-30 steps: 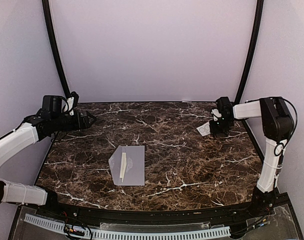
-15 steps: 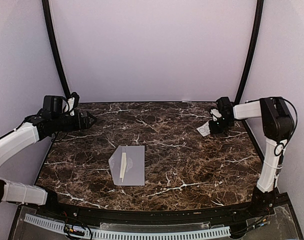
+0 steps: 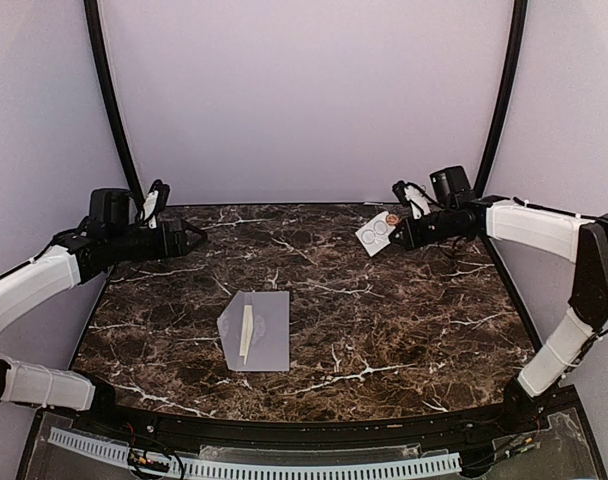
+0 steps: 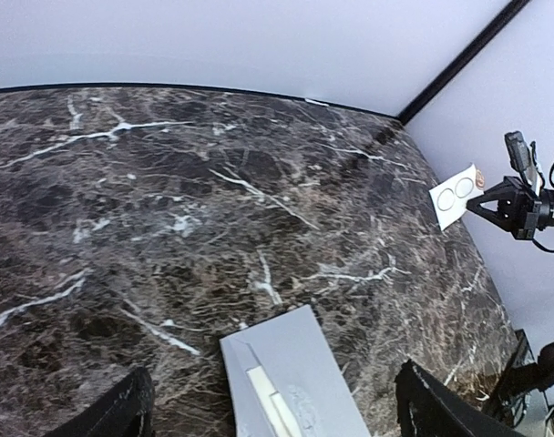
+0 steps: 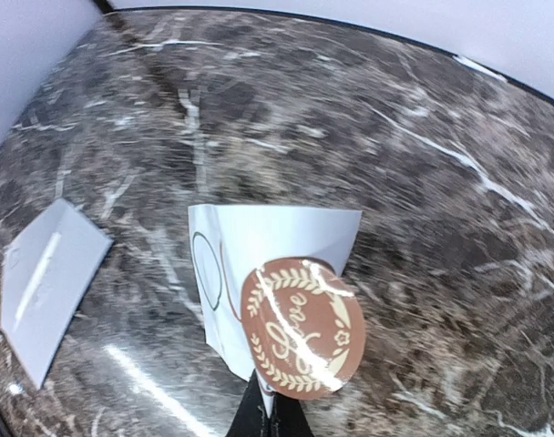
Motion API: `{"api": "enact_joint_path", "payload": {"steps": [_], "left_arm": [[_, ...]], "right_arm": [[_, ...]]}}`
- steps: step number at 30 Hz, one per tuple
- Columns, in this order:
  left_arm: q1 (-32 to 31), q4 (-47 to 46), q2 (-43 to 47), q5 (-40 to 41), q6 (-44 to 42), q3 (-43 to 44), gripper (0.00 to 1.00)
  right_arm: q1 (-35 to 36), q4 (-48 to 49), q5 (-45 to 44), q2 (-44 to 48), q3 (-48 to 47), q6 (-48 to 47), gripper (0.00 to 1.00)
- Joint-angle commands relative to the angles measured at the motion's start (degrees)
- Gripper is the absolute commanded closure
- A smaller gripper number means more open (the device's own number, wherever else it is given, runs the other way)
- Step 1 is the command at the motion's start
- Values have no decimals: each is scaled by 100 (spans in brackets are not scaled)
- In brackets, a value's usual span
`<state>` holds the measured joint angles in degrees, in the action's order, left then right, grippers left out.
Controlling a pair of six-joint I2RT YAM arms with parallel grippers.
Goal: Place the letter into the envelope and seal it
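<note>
Work over the dark marble table (image 3: 414, 330), with the grey-lavender envelope (image 3: 256, 330) lying flat and well apart from both sets of fingertips: below and off to the left of the right gripper (image 3: 394, 238), below and ahead of the left gripper (image 3: 196, 238). Note the pointed flap turned out on the side away from the right fingers, and a cream strip (image 3: 246, 333) along the fold; cannot tell whether that is the letter. Read the right jaws as closed, pinching one edge of the white sticker sheet (image 5: 259, 255) clear of the table, and the left jaws as spread wide, holding nothing. Carry the sheet toward the envelope slowly, since thin paper pinched at one edge probably flutters and bends. Bring the left fingers in to peel the brown round seal sticker (image 5: 301, 339), which overhangs the sheet's edge right beside the right fingertips. Grip only its free rim and avoid creasing it.
</note>
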<state>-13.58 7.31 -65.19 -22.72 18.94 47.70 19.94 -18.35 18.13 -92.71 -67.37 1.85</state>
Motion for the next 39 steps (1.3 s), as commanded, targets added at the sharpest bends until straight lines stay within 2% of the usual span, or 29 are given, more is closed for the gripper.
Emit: {"api": "enact_joint_path", "payload": {"steps": [1,4,10,17,19,21,22,24,30,32,37,39], "left_arm": [[-765,-639,33,-373,440,83,9],[-1296,-810,-142,-573,662,368,9],[-1915,-1591,-553,-1201,1194,572,10],[-2446,-1608,-1040,-1350,1120,857,10],[-2515,-1738,-1122,-1533,1183,850,13],[-2578,-1926,-1180,-1749,1258,830,24],[-2607,-1999,-1204,-1866,1274,825,34],[-2631,-2028,-1222,-1963,1272,836,46],[-2649,-1979,-1181,-1976,1227,757,71],[-2649,-1965,-1187,-1986,1226,739,76],[-2649,-1987,-1214,-2081,1235,715,78],[-2649,-2039,-1225,-2159,1247,700,83]], "right_arm": [[790,-124,737,374,-138,34,100],[1366,-307,968,507,-325,44,100],[2348,-513,1210,549,-678,80,100],[3027,-852,1177,282,-1205,-66,100],[3118,-915,1155,182,-1309,-113,100],[3178,-970,1128,97,-1390,-146,100],[3196,-983,1123,62,-1413,-147,100],[3215,-986,1123,27,-1443,-147,100],[3217,-993,1056,23,-1476,-149,100],[3217,-1007,1017,37,-1489,-150,100],[3217,-1055,982,44,-1531,-148,100],[3217,-1066,982,43,-1533,-150,100]]}}
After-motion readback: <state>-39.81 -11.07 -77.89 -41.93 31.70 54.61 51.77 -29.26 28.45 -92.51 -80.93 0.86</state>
